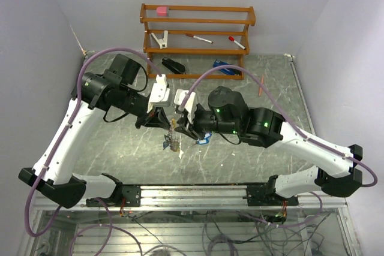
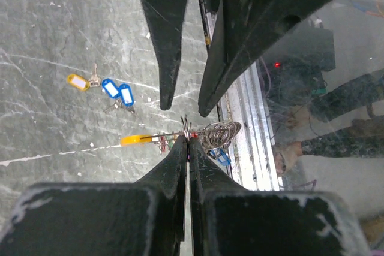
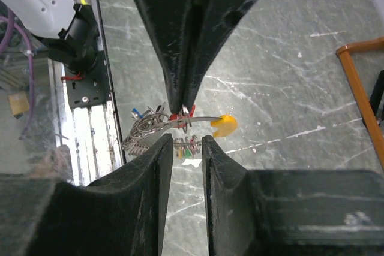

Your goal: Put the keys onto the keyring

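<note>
**Figure.** Both arms meet above the middle of the table (image 1: 120, 160).

The left gripper (image 2: 187, 143) is pressed fully together and pinches the keyring (image 3: 144, 137) by its wire. The silvery coil bunches on 1 side of the pinch. A yellow-tagged key (image 3: 225, 125) juts out level on the other side, with red and green tags dangling beneath. The bundle hangs in the air, off the table.

The right gripper (image 3: 187, 143) faces it tip to tip. Its jaws are spread by a narrow gap with nothing seen between them, and they sit just short of the bundle.

Loose keys (image 2: 111, 88) — 1 with a yellow tag, 2 with blue — lie on the table well apart from the ring, so the task looks only partly done.

Hazards, judged from this pose:

1. **Collision.** The 2 sets of fingertips sit very close. A slight misalignment as the right jaws close could knock finger against finger and jolt the wire out of the left pinch, dropping the bundle.
2. **Wrong catch.** The right jaws could catch the dangling tags or the coil instead of the yellow-tagged key — tangling rather than threading.
3. **Key slipping off.** Whether that key is already on the wire cannot be told. If it is only partway on, a tug could slide it back off.
</note>
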